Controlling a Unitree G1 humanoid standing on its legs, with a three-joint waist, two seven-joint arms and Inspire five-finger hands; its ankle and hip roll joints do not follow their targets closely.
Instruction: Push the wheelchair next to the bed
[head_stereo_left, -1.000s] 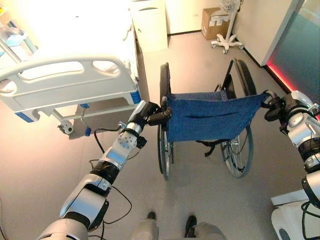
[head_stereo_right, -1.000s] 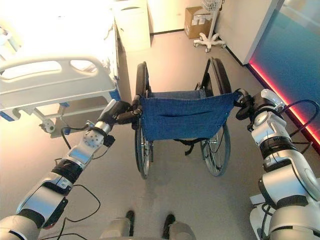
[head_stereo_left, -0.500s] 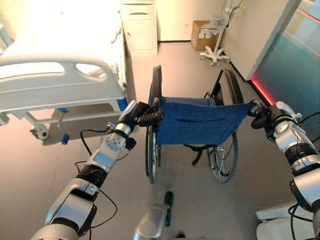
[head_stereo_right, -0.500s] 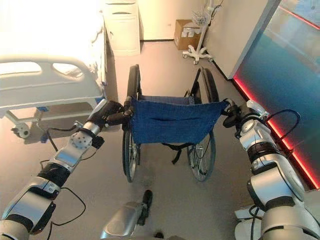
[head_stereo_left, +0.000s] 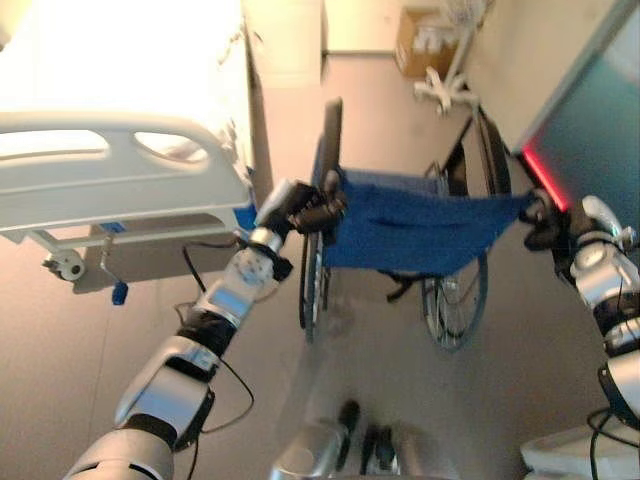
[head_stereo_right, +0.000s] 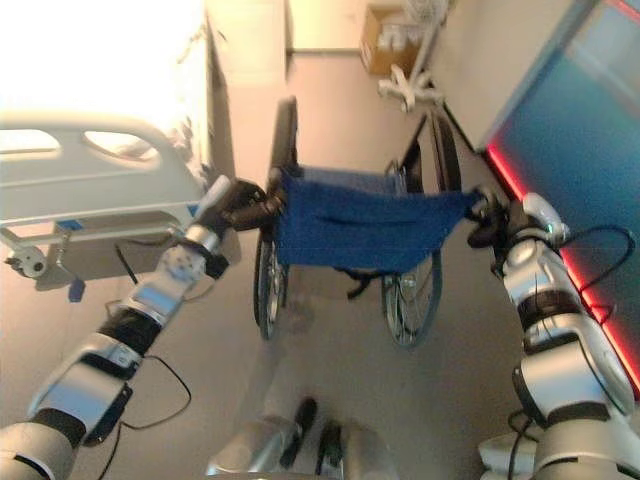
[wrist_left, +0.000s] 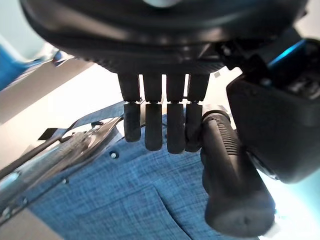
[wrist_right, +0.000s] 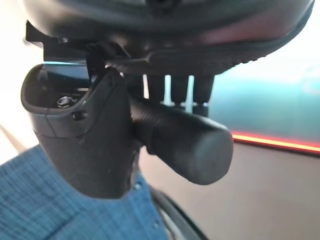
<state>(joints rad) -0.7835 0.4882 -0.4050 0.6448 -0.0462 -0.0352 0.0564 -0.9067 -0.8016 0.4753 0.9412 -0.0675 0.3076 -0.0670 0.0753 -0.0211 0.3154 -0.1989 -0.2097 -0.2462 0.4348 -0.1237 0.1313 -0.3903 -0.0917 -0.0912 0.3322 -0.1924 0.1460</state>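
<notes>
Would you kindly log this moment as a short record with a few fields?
wheelchair: blue backrest facing the robot, standing beside the foot of the bed
bed: on the robot's left, white footboard
left hand: curled round the left push handle
right hand: curled round the right push handle

wheelchair (head_stereo_left: 415, 225) right of bed (head_stereo_left: 120, 170), cardboard box (head_stereo_left: 425, 40) far behind

no readable text, labels or numbers anywhere; cardboard box (head_stereo_left: 421, 40) print too blurred to read
</notes>
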